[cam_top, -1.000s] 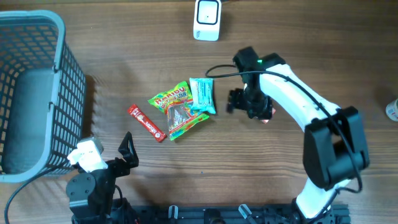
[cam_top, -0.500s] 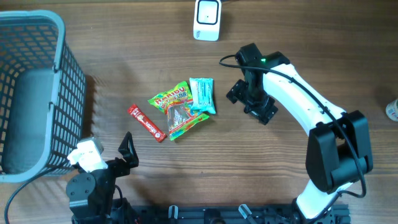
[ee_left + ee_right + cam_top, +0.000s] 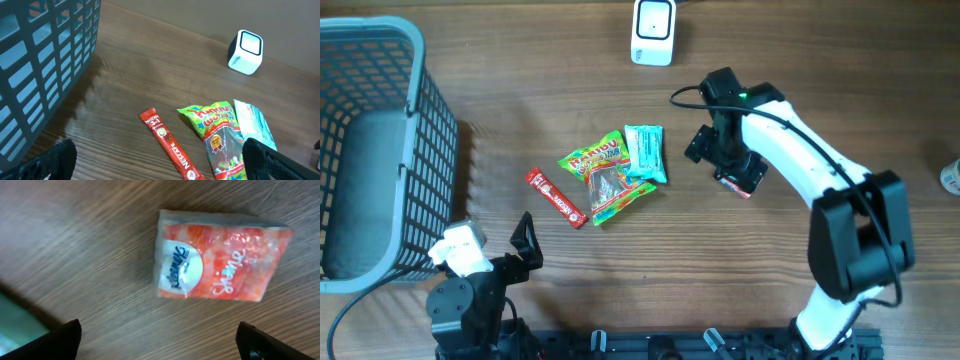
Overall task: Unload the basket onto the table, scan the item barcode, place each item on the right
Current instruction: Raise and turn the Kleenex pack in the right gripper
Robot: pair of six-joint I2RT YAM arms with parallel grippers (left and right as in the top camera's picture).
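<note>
We've got the right gripper poised, jaws wide apart and empty, over the orange tissue packet, lying flat right of the scanner and nearer the arms. Pickup stage, we reckon: next, descend, pinch, show its barcode.

Four small packets in all: one red, narrow stick sachet, one green-and-yellow plastic bag of gummy sweets, one teal-and-white soft pack, one orange-and-white soft pack. One blue-grey plastic lattice basket. One white, boxy barcode scanner. Two robot arms: one white-and-black arm, one black arm with a white block.
</note>
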